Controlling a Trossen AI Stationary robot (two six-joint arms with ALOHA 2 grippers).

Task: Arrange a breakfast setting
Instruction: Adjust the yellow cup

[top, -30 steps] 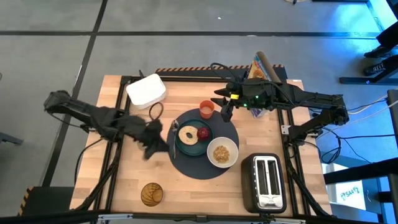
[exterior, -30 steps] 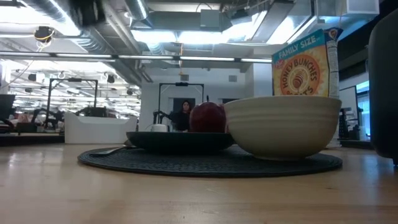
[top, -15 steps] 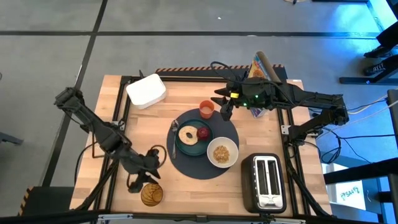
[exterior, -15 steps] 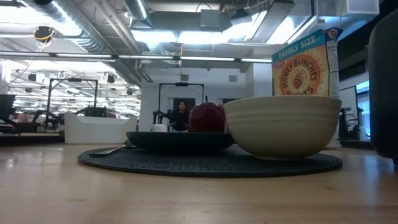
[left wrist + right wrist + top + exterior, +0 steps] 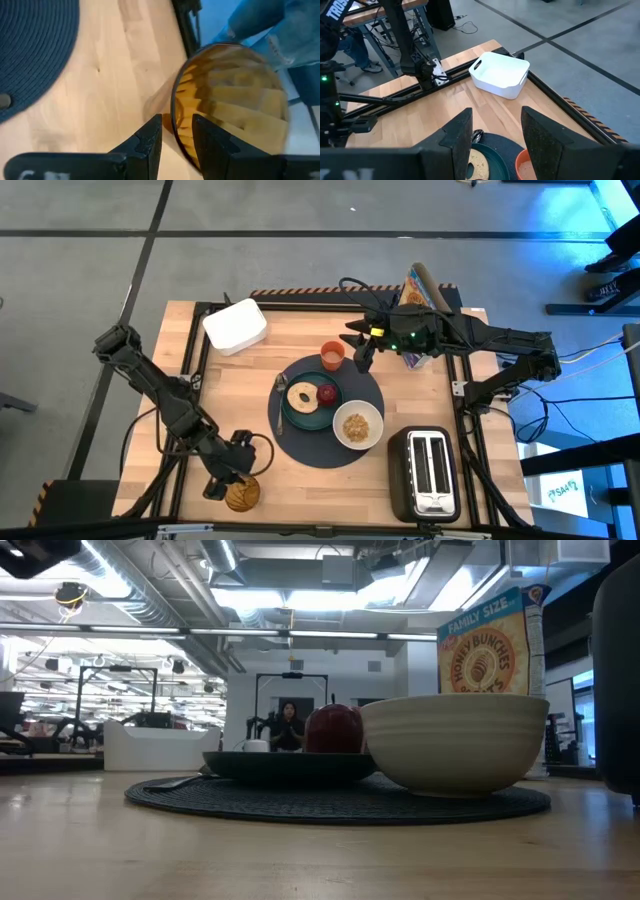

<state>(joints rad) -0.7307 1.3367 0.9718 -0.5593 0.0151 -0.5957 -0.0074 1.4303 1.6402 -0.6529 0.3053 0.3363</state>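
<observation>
Wooden tabletop (image 5: pixel 300 470) carries the round dark-blue placemat (image 5: pixel 325 445) near its middle. On the mat sits the teal plate (image 5: pixel 300 416) with the tan bagel (image 5: pixel 300 396) and the small red fruit (image 5: pixel 327 393); the white bowl (image 5: pixel 357 425) lies at 4 o'clock from the plate, the small orange cup (image 5: pixel 332 355) at 1 o'clock on the mat's edge, the small metal utensil (image 5: pixel 281 387) at 9 o'clock. Right gripper (image 5: pixel 362 360) hovers well above the cup, fingers parted, empty. Left gripper (image 5: pixel 240 476) is over an amber glass (image 5: pixel 241 493) at 7 o'clock from the mat, fingers slightly apart astride its rim. A white bin (image 5: pixel 235 326), cereal box (image 5: pixel 417 288) and toaster (image 5: pixel 430 472) stand around.
</observation>
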